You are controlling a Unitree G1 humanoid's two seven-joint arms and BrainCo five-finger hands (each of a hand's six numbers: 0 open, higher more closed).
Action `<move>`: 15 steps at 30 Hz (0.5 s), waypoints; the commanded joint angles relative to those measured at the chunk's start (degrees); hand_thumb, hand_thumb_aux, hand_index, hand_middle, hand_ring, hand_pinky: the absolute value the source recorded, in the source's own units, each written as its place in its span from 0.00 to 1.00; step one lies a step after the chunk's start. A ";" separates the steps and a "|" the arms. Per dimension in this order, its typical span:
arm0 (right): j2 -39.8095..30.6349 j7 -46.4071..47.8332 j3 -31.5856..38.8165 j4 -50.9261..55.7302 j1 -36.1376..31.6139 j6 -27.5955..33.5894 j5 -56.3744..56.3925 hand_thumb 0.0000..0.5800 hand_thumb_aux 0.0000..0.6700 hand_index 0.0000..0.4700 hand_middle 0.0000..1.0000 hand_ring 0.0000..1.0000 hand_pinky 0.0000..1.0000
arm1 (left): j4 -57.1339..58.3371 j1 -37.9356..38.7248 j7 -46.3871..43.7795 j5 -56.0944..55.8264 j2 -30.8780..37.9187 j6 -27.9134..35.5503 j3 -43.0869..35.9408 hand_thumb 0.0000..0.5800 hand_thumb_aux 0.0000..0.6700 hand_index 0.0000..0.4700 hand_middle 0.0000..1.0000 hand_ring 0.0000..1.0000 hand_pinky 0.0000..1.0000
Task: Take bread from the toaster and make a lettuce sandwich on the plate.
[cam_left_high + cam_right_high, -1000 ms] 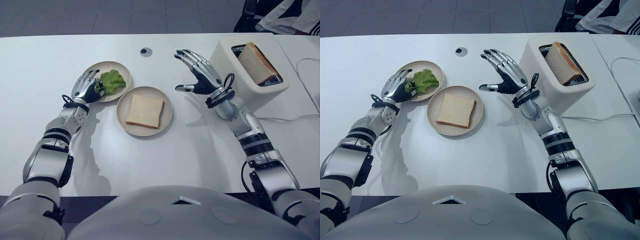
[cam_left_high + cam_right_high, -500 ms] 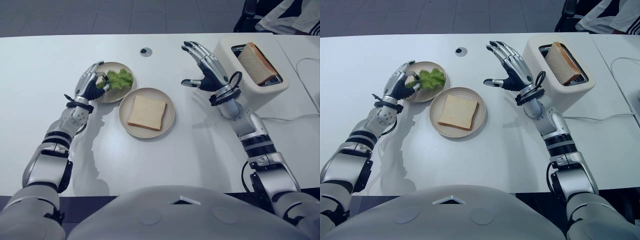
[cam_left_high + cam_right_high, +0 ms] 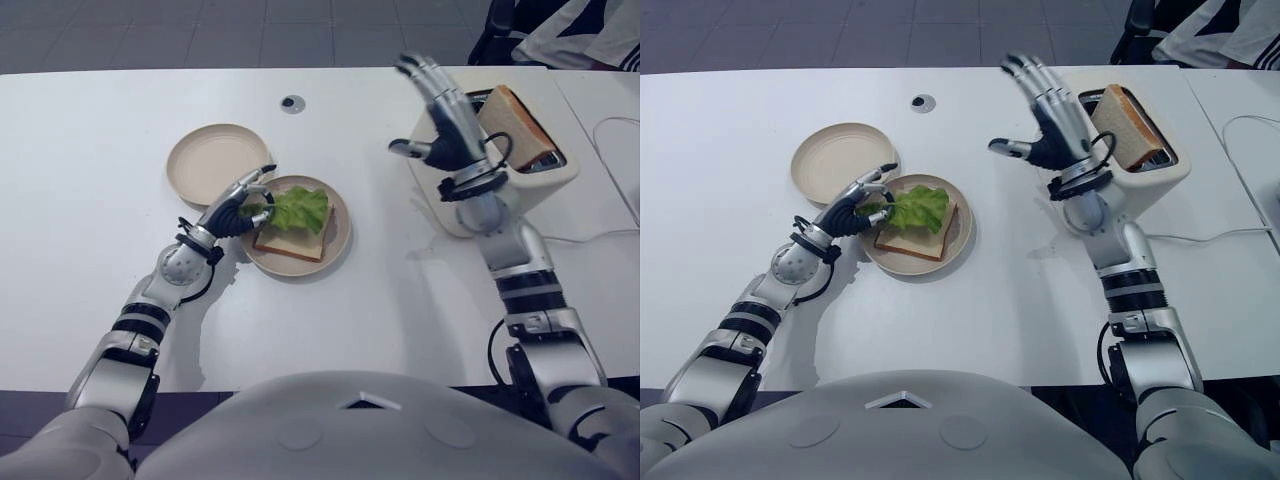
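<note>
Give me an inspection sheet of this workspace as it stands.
Surface: white table.
Job's things: toaster holds an upright slice; a flat slice lies on the near plate with lettuce on top; far plate bare.
Clutter: small dark round fitting in the tabletop.
Hands: left hand pinches the lettuce's edge; right hand open, raised beside the toaster.
Cables: white cable runs right from the toaster.
Surroundings: tiled floor beyond the table.
</note>
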 commanded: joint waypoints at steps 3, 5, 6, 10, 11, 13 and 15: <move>-3.24 -1.14 -15.39 -13.18 7.08 1.62 5.84 0.00 0.00 0.00 0.00 0.00 0.00 | 3.70 -1.54 3.30 5.42 0.32 2.39 -0.62 0.92 0.71 0.71 0.00 0.00 0.00; -4.70 -2.29 -20.41 -14.77 9.86 5.11 1.75 0.00 0.00 0.00 0.00 0.00 0.00 | 3.70 -1.47 3.63 5.98 0.28 2.08 -0.78 0.00 0.00 0.00 0.00 0.00 0.00; -5.60 -2.94 -21.92 -13.87 11.22 8.11 -1.78 0.00 0.00 0.00 0.00 0.00 0.00 | 3.33 -1.29 3.95 6.21 0.37 1.82 -0.76 0.00 0.00 0.00 0.00 0.00 0.00; -7.53 -0.88 -18.89 -5.24 13.69 17.47 -10.21 0.00 0.00 0.00 0.00 0.00 0.00 | 0.50 0.14 4.54 6.27 0.60 0.35 -0.53 0.00 0.00 0.00 0.00 0.00 0.00; -7.60 -0.16 -17.06 -3.37 13.17 18.58 -11.39 0.00 0.00 0.00 0.00 0.00 0.00 | -0.45 0.59 4.42 6.08 0.57 -0.03 -0.53 0.00 0.00 0.00 0.00 0.00 0.00; -7.79 0.96 -13.77 -0.47 11.49 19.97 -12.92 0.00 0.00 0.00 0.00 0.00 0.00 | -2.35 1.33 4.13 5.58 0.47 -0.85 -0.44 0.00 0.00 0.00 0.00 0.00 0.00; -8.24 1.36 -11.93 2.17 10.08 21.19 -13.29 0.00 0.00 0.00 0.00 0.00 0.00 | -4.15 1.92 3.68 4.88 0.20 -1.70 -0.31 0.00 0.00 0.00 0.00 0.00 0.00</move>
